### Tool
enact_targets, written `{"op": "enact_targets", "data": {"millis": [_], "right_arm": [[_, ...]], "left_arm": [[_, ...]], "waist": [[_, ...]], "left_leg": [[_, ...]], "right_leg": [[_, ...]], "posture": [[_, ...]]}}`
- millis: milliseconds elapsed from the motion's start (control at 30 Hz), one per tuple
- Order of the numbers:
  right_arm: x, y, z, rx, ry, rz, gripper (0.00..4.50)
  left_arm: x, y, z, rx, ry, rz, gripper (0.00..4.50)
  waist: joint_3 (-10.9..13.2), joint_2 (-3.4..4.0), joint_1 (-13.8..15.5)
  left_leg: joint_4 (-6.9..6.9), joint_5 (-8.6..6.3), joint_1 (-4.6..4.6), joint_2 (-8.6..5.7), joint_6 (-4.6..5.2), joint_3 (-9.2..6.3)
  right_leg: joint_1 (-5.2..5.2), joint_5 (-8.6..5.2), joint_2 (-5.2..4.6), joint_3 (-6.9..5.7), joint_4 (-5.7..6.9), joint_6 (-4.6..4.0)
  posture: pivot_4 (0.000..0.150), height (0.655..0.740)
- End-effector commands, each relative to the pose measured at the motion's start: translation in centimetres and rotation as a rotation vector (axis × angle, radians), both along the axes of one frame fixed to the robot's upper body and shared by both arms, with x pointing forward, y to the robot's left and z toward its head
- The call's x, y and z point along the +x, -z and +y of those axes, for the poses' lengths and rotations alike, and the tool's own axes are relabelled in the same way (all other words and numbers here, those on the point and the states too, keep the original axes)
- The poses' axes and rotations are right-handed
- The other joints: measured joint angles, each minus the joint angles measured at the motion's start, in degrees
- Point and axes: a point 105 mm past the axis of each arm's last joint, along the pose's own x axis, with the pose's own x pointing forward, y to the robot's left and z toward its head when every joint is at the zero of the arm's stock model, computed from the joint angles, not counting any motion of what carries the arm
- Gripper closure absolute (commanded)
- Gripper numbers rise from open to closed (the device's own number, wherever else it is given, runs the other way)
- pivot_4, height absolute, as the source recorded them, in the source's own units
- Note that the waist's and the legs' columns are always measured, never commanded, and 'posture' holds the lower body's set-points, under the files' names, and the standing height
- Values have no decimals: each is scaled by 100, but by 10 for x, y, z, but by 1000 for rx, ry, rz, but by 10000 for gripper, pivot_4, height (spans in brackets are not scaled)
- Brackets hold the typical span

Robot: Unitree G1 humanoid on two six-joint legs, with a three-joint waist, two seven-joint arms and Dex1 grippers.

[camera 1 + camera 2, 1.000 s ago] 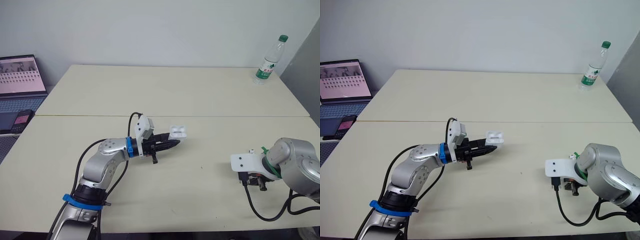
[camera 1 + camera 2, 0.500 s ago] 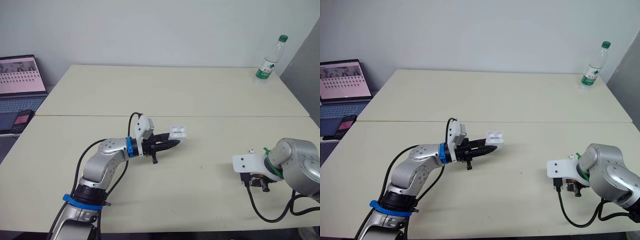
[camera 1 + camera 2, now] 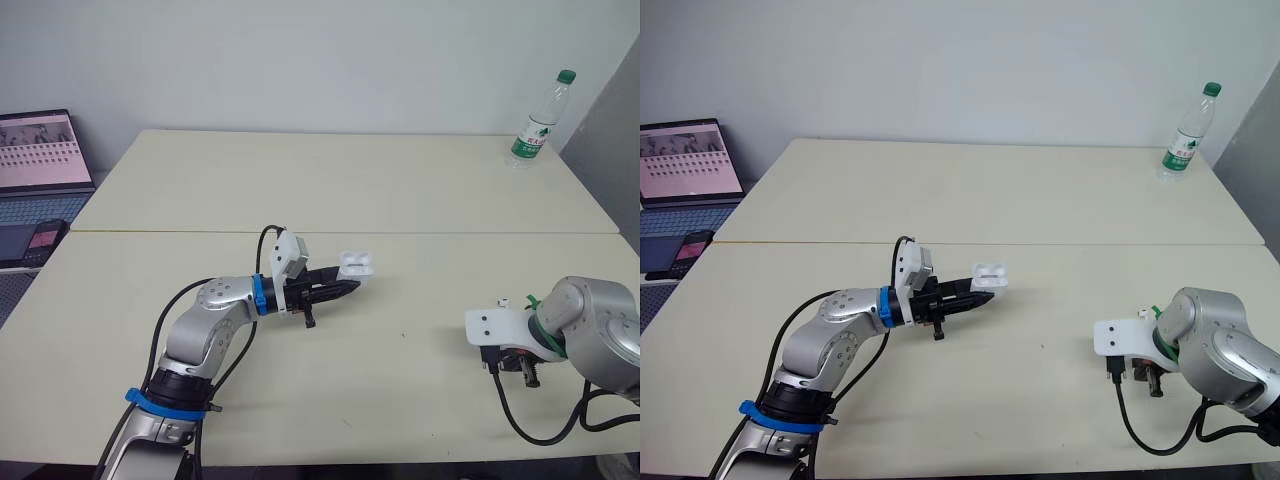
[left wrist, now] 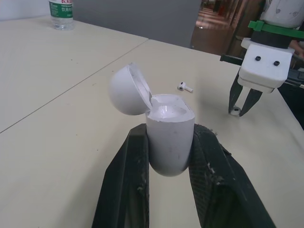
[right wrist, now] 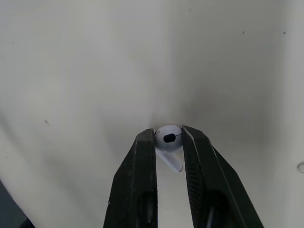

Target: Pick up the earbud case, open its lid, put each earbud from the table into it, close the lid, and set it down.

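My left gripper (image 3: 348,287) is shut on the white earbud case (image 3: 356,264), holding it just above the middle of the table. The case (image 4: 168,137) stands upright between the fingers with its lid (image 4: 126,90) swung open. My right gripper (image 5: 168,134) points down at the table near the front right. Its fingers are closed on either side of a white earbud (image 5: 174,162) that rests on the surface. A second earbud (image 4: 184,87) lies loose on the table close beside the right gripper (image 4: 242,102).
A water bottle (image 3: 540,118) stands at the far right corner. A laptop (image 3: 40,155) and a phone (image 3: 45,238) sit off the table's left side. A seam (image 3: 400,233) runs across the table behind the case.
My right wrist has shifted slightly to the right over the table. The left arm and the open case have stayed in place.
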Motion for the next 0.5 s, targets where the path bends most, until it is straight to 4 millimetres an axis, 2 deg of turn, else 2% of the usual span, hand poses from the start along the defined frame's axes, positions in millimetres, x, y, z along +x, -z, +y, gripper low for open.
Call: {"op": "enact_targets", "data": {"millis": [33,100,300,500], "right_arm": [[16,-22,19,241,75,-106,41091],[23,-26,20,351,120,-159,41091],[16,-55,43,810,192,-220,41091],[33,-91,69,1220,309,-377,41091]], "left_arm": [[3,-16,-3,-37,-28,-65,37609],[7,-16,-1,-45,-69,-59,37609],[24,-23,0,-106,-194,-99,37609],[34,-22,-23,-130,-256,-160,37609]], "waist": [[1,-3,-6],[1,-5,0],[3,-6,21],[3,-5,9]], "left_leg": [[0,0,0,1,0,0],[1,0,0,1,0,-2],[0,0,-19,-6,0,-20],[2,0,-20,-6,0,-29]], "right_leg": [[0,0,0,0,0,0],[2,1,3,0,1,0],[3,1,0,-14,-5,1],[3,3,3,-20,0,1]], "posture": [[1500,7362],[1500,7362],[1500,7362],[1500,7362]]}}
